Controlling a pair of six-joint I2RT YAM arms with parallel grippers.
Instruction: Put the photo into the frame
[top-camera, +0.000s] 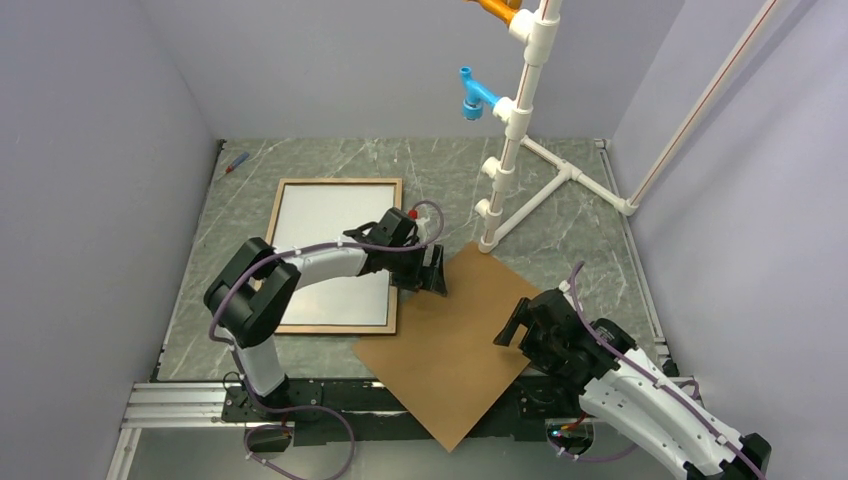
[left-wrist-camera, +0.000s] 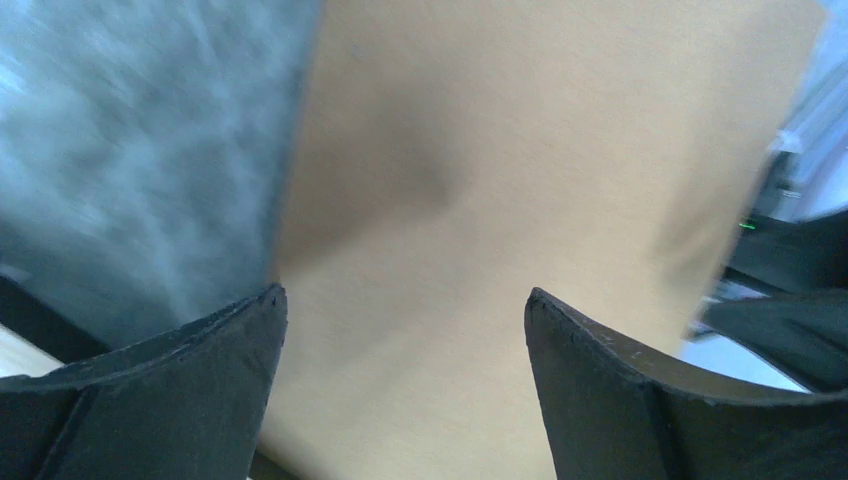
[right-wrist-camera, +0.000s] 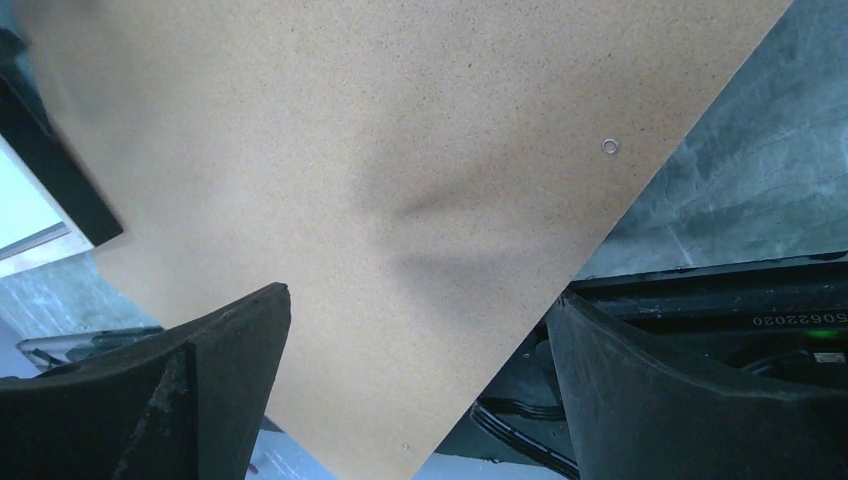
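Observation:
The frame (top-camera: 340, 182), light brown wood, lies flat at the left of the table. A plain whitish sheet (top-camera: 325, 235) fills its opening; I cannot tell whether this is the photo lying face down, and no printed picture shows. A brown backing board (top-camera: 450, 340) lies skewed beside the frame and juts over the near table edge. My left gripper (top-camera: 437, 272) hangs open over the board's upper left edge, and the board (left-wrist-camera: 520, 150) shows between its fingers (left-wrist-camera: 405, 300). My right gripper (top-camera: 513, 325) stands open at the board's right edge (right-wrist-camera: 350, 150), nothing between its fingers (right-wrist-camera: 420, 300).
A white pipe stand (top-camera: 515, 130) with blue and orange fittings rises at the back right, its feet spreading over the table. A small red and blue pen (top-camera: 236, 162) lies at the back left corner. Grey walls close in on three sides.

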